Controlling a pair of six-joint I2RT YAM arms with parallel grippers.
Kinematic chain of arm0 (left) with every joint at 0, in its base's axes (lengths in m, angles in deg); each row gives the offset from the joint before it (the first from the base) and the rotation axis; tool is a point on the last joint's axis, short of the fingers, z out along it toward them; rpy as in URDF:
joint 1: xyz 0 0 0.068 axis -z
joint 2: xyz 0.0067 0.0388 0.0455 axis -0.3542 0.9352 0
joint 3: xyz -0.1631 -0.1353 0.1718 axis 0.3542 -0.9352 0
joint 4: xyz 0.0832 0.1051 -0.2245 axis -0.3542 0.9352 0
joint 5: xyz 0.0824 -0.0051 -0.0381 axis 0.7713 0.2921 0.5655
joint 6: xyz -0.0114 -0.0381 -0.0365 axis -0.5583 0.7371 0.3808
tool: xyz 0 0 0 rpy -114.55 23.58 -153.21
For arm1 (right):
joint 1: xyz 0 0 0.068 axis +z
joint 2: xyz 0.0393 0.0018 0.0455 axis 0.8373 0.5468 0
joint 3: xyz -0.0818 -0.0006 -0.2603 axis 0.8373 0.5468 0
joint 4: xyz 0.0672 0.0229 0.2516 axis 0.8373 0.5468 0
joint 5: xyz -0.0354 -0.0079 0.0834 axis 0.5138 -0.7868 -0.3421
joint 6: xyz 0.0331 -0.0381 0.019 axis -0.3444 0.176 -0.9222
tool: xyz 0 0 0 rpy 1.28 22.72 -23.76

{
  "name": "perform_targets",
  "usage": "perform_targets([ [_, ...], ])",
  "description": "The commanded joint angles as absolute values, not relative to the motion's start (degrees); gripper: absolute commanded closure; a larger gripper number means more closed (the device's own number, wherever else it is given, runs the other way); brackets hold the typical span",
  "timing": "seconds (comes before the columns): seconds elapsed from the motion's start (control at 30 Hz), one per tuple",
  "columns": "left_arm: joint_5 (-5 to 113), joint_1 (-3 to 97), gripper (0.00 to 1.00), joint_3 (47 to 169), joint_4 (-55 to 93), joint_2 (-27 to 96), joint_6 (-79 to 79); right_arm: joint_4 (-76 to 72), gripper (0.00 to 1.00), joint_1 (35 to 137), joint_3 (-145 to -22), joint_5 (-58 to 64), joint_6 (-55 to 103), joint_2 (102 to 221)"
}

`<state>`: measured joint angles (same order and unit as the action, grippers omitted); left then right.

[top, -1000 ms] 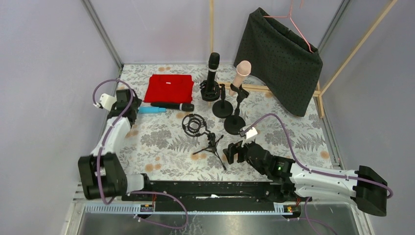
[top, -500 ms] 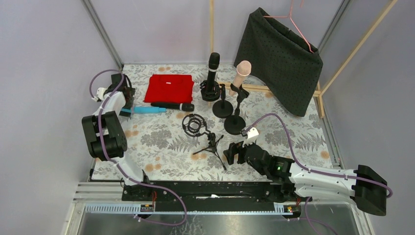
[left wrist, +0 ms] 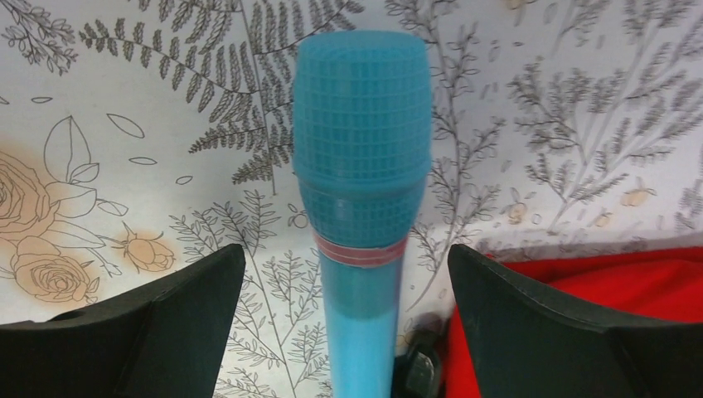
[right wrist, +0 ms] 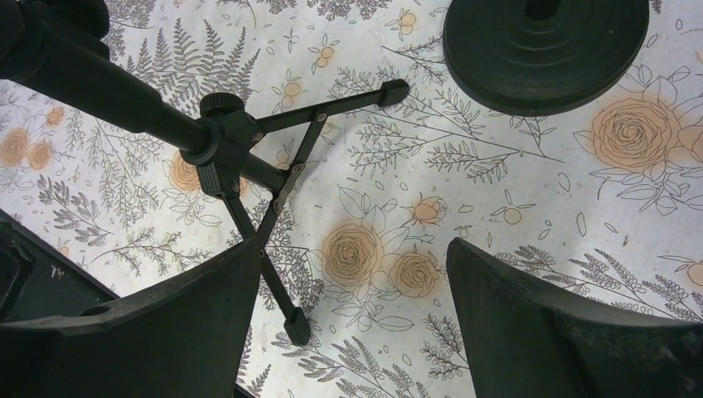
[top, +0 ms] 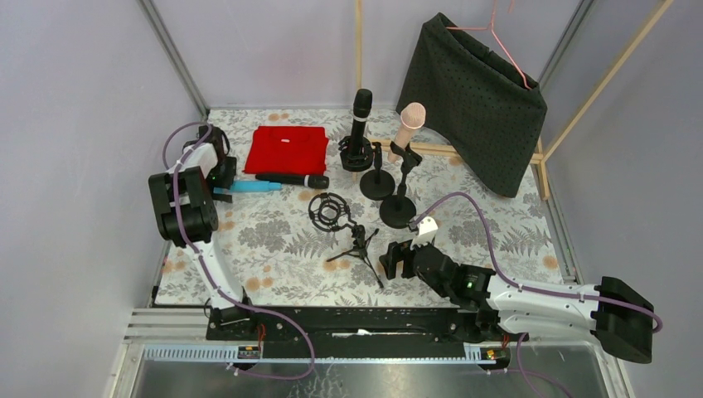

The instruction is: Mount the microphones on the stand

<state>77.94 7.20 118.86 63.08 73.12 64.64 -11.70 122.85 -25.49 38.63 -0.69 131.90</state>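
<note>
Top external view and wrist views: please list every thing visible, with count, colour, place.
red cloth: one, red, far left
standing black microphone: one, black, upright in a far stand
lying black microphone: one, black, flat before the red cloth
peach-pink microphone: one, peach-pink, held in a stand
light blue microphone: one, light blue, flat, far left
round-base stands: two, black, far middle
tripod stand: one, black, centre, ring mount empty
dark cloth: one, dark, hanging far right
left arm: one, white and black, jaws open astride the light blue microphone
right arm: one, white and black, jaws open near the tripod stand
</note>
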Motion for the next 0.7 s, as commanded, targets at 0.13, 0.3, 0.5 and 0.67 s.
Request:
perform_targets([
  [0.13, 75.89, 7.12, 0.18, 122.05, 65.58, 76.21, 67.37, -11.41, 0.11, 123.21, -25.69, 41.74, -2.15, 131.12],
  [0.3, 75.76, 7.12, 0.28, 122.37, 64.99, 77.08, 66.71, -10.72, 0.11, 123.21, -25.49, 42.06, -2.28, 130.50],
  [0.5, 74.47, 7.12, 0.46, 119.06, 61.61, 76.13, 65.86, -10.12, 0.11, 123.21, -25.20, 42.52, -2.28, 129.55],
  [0.67, 73.90, 7.03, 0.59, 114.74, 58.33, 74.00, 65.19, -9.36, 0.11, 123.21, -25.22, 42.90, -2.42, 128.75],
])
